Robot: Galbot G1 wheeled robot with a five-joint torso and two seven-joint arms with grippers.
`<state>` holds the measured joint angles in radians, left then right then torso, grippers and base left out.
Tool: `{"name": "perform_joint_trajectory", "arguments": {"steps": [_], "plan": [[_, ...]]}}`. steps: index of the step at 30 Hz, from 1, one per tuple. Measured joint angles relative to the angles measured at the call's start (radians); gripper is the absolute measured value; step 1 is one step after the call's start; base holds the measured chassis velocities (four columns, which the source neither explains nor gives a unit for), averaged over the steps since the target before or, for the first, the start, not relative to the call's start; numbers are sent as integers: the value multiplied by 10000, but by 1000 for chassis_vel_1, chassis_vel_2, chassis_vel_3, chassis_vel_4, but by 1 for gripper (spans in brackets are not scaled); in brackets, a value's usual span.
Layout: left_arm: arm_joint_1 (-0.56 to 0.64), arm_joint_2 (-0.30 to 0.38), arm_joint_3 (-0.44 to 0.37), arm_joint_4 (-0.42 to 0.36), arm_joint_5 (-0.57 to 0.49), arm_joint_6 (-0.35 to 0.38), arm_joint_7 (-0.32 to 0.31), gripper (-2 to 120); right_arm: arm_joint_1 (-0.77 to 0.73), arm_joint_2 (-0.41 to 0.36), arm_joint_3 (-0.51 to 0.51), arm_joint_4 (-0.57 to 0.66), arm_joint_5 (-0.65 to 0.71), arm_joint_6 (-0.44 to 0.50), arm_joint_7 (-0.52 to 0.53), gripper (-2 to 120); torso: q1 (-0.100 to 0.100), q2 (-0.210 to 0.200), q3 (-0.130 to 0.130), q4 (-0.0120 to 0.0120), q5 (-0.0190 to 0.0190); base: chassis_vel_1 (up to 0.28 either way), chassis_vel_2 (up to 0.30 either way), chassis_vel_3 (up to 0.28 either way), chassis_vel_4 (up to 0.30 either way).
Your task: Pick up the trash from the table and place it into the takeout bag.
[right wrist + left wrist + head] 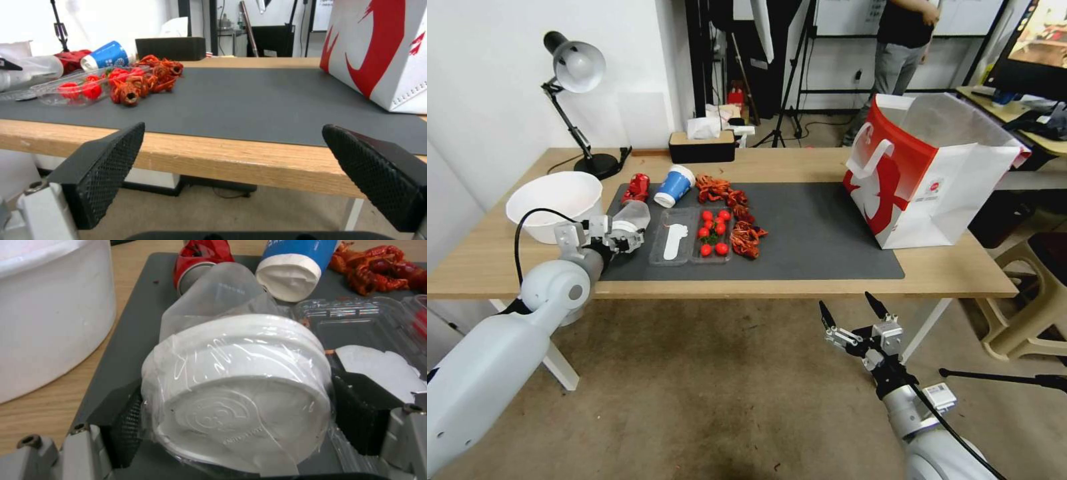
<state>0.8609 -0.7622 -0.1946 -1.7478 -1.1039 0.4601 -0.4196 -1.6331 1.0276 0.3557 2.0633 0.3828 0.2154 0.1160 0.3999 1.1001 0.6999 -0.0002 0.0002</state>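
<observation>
Left tool [620, 235] clamps the lidded cup [236, 386] at the mat's left end, the can [198, 261] in view beyond it. Right tool [854, 319] hangs open in front of the table [827, 283]; bag [924, 177] far right.

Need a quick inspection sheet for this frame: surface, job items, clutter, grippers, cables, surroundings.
Surface: light-wood table with dark grey mat.
Job's things: translucent lidded cup on its side between the left gripper's pads; blue paper cup and crushed red can lying on the mat; takeout bag upright and open at the table's right end.
Clutter: tomato tray, red shell scraps, white bowl.
Grippers: left gripper at the cup; right gripper open, in front of the table edge.
Cables: black cable on the left arm.
Surroundings: desk lamp, tissue box.
</observation>
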Motion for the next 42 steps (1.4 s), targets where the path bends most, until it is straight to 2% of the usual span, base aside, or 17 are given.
{"name": "perform_joint_trajectory", "arguments": {"steps": [7, 9, 10, 15, 20, 22, 23, 25, 27, 28, 30, 31, 34, 35, 39, 40, 42], "plan": [[126, 30, -97, -167, -12, -164, 44, 81, -8, 29, -4, 3, -19, 0, 3, 100, 1, -2, 2, 4, -7, 0, 0, 0, 0], [155, 136, -201, -381, -26, -453, 289, 81, -20, 36, -3, 18, -25, 0, 5, 100, 1, -3, 4, 4, -14, 0, 0, 0, 0], [142, 207, -248, -495, -21, -636, 415, 81, -20, 39, -3, 32, -27, 0, 6, 100, 2, -3, 3, 3, -2, 0, 0, 0, 0], [-132, 505, -256, -934, -26, -1215, 908, 81, -18, 46, 9, 64, -29, -5, 16, 100, 1, -3, 3, 4, -4, 0, 0, 0, 0], [-1154, 792, 385, -1129, -370, -1766, 1528, 81, -29, 69, 21, 143, -41, -29, 37, 100, 1, -3, 3, 5, -3, 0, 0, 0, 0], [-2160, 854, 1215, -895, -570, -2056, 1973, 81, -64, 88, 44, 186, -64, -36, 47, 100, 1, -3, 2, 1, 1, 0, 0, 0, 0], [-2160, 854, 1215, -895, -570, -2056, 1973, 81, -64, 88, 44, 186, -64, -36, 47, 100, 1, -3, 2, 1, 1, 0, 0, 0, 0], [-3006, 801, 1914, -634, -756, -2196, 2303, 81, -89, 100, 75, 204, -79, -38, 58, 100, 1, -3, 2, 3, -7, 0, 0, 0, 0], [-3781, 690, 2462, -432, -905, -2287, 2574, 81, -105, 113, 96, 228, -90, -44, 67, 100, 1, -3, 2, 1, 0, 0, 0, 0, 0], [-3781, 690, 2462, -432, -905, -2287, 2574, 81, -105, 113, 96, 228, -90, -44, 67, 100, 1, -3, 2, 1, 0, 0, 0, 0, 0], [-5656, 148, 3690, 72, -1176, -2358, 2873, 81, -146, 130, 157, 250, -108, -64, 87, 100, 2, -3, 3, 3, -3, 0, 0, 0, 0], [-5656, 148, 3690, 72, -1176, -2358, 2873, 81, -146, 130, 157, 250, -108, -64, 87, 100, 2, -3, 3, 3, -3, 0, 0, 0, 0], [-7925, -1109, 5316, 1212, -1235, -2342, 3063, 81, -168, 182, 186, 285, -153, -99, 121, 100, 2, -2, 3, 0, 1, 0, 0, 0, 0], [-7925, -1109, 5316, 1212, -1235, -2342, 3063, 81, -168, 182, 186, 285, -153, -99, 121, 100, 2, -2, 3, 0, 1, 0, 0, 0, 0], [-9772, -2894, 6976, 2450, -1264, -2373, 3403, 81, -149, 199, 232, 355, -177, -152, 144, 100, 2, -2, 3, 2, 3, 0, 0, 0, 0], [-9772, -2894, 6976, 2450, -1264, -2373, 3403, 81, -149, 199, 232, 355, -177, -152, 144, 100, 2, -2, 3, 2, 3, 0, 0, 0, 0], [-10352, -3777, 7504, 2941, -1262, -2423, 3518, 81, -151, 234, 249, 372, -197, -157, 147, 100, 2, -2, 3, -2, 3, 0, 0, 0, 0]]}}
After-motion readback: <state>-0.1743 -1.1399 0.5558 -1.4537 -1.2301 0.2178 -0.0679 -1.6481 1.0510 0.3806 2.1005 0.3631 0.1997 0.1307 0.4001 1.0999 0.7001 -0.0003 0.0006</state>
